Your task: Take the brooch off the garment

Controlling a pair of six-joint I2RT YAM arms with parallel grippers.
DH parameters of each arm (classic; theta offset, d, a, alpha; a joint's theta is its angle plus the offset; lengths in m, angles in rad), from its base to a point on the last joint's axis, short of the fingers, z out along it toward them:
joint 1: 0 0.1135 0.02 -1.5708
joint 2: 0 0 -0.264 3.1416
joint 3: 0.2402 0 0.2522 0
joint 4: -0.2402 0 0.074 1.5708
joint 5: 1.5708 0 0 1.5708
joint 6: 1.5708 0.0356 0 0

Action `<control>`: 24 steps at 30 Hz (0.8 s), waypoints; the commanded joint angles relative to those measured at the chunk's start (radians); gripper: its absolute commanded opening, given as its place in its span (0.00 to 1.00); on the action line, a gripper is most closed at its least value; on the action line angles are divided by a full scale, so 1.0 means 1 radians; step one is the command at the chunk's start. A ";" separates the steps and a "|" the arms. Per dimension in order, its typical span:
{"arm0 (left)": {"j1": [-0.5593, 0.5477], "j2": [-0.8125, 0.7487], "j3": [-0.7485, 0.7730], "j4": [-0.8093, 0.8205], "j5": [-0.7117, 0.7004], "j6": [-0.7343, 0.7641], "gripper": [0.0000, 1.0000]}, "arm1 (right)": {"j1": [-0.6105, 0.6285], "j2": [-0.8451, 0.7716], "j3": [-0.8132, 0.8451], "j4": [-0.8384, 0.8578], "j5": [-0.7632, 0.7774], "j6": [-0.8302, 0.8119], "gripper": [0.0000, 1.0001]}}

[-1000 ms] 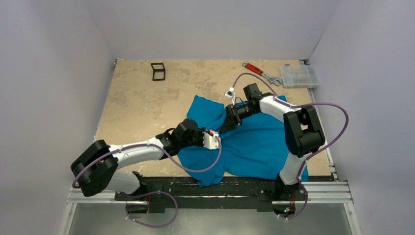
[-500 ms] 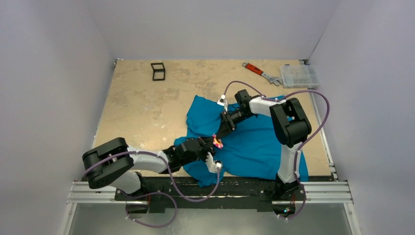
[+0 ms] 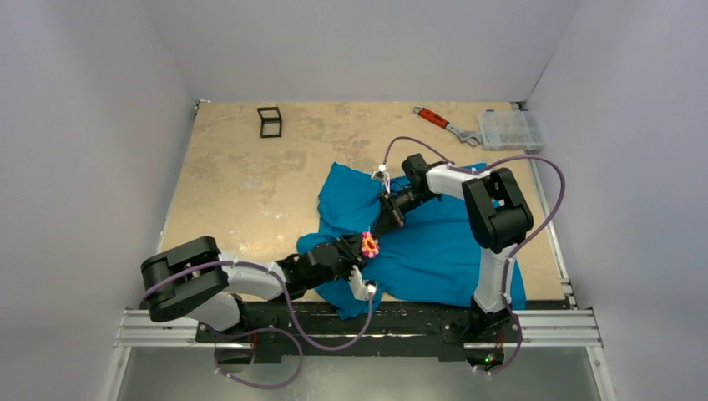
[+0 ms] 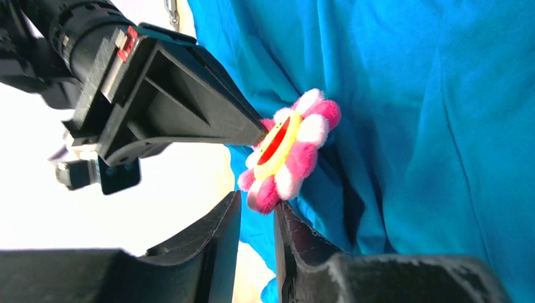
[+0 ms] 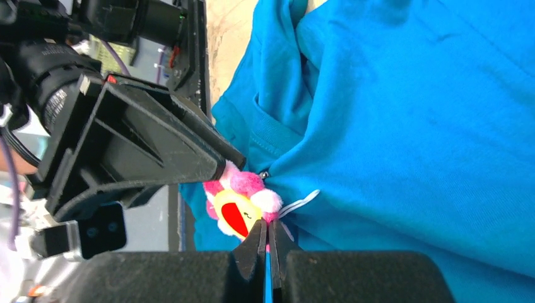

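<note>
The teal garment lies rumpled on the table, and the brooch is held above it between the two arms. The brooch is a fluffy pink-and-white flower with a yellow and red centre. My right gripper is shut on the brooch's lower edge, and a sliver of pink shows between its tips. My left gripper stands slightly open. A pink petal rests at its tips and touches one finger, with nothing in the gap below. Both grippers meet at the flower from opposite sides.
A white cord sticks out from behind the brooch. At the back of the table are a red-handled wrench, a clear plastic box and a small black frame. The black mounting rail runs along the near edge.
The left arm drew back toward the near edge. The right gripper came in and shut on the brooch. The left jaws have parted a little.
</note>
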 commanded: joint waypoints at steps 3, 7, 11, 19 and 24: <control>-0.003 -0.140 -0.015 -0.154 0.005 -0.098 0.36 | 0.001 -0.182 -0.097 0.309 0.073 0.204 0.00; 0.041 -0.308 0.057 -0.464 0.058 -0.351 0.45 | 0.002 -0.278 -0.169 0.443 0.157 0.249 0.00; 0.265 -0.429 0.281 -0.949 0.390 -0.819 0.75 | 0.017 -0.359 -0.217 0.548 0.231 0.236 0.00; 0.647 -0.236 0.429 -0.909 0.858 -1.439 0.70 | 0.126 -0.494 -0.350 0.762 0.390 0.123 0.00; 0.718 -0.100 0.391 -0.640 0.918 -1.729 0.65 | 0.172 -0.648 -0.487 0.843 0.465 -0.066 0.00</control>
